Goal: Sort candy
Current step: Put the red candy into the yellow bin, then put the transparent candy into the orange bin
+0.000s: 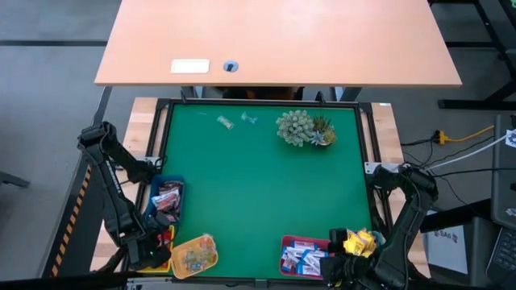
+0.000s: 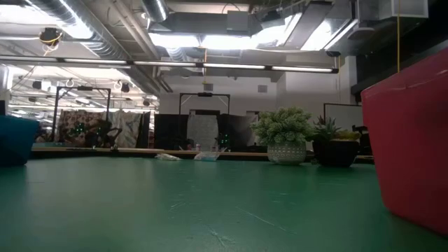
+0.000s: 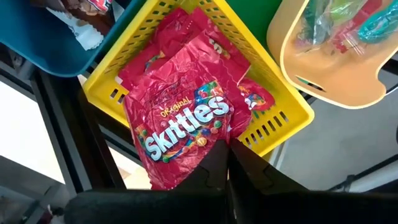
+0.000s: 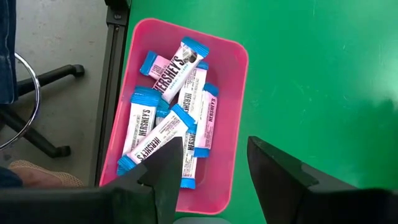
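Note:
My left gripper (image 3: 227, 163) is shut on a red Skittles packet (image 3: 177, 121) above a yellow basket (image 3: 283, 118) at the table's near left corner; more red packets lie in the basket. In the high view this gripper (image 1: 157, 242) is beside the blue tray (image 1: 167, 197). My right gripper (image 4: 214, 158) stands open above a pink tray (image 4: 233, 93) of blue-and-white Hershey's bars (image 4: 177, 65), touching nothing; the tray (image 1: 300, 256) sits at the near right. Two clear-wrapped candies (image 1: 226, 122) (image 1: 248, 118) lie on the green mat near its far edge. My left gripper pinches the Skittles packet by its edge (image 3: 219, 135) between its two shut fingers, coming from above and pointing steeply down. The packet spreads out beyond the fingertips over the yellow basket; whether its far part rests on the packets below, I cannot tell.
An orange tray (image 1: 193, 256) with mixed clear-wrapped sweets sits next to the yellow basket. Some yellow candy shows right of the pink tray. A spiky green plant (image 1: 305, 129) stands at the far right of the mat (image 1: 258, 193).

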`<state>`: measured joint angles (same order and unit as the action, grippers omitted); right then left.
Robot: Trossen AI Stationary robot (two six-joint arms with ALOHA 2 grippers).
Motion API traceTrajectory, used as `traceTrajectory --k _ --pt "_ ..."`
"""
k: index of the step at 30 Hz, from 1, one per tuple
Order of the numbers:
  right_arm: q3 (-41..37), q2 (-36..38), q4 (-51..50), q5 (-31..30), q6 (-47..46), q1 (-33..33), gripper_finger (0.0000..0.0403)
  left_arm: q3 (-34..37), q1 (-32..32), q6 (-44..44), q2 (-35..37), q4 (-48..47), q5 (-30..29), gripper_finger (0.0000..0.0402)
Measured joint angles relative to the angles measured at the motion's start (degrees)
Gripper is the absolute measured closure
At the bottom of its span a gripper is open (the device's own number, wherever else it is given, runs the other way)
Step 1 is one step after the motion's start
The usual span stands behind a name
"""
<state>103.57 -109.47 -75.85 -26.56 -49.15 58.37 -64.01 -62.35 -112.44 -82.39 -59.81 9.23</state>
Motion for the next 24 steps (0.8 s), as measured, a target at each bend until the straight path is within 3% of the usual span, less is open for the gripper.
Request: traceTrajectory --k 12,19,24 --pt "0.00 0.00 -0.02 0.00 0.01 0.00 0.0223 0.00 0.00 0.04 0.00 0.02 -0.03 0.0396" --pt "0.00 0.00 -0.04 0.02 0.18 0.00 0.0223 0.00 0.00 0.40 -0.07 0.05 -0.12 0.0325" --pt "0.00 0.00 -0.06 0.02 0.20 0.00 0.0223 0.00 0.00 2.36 -0.11 1.50 -4.74 0.0275"
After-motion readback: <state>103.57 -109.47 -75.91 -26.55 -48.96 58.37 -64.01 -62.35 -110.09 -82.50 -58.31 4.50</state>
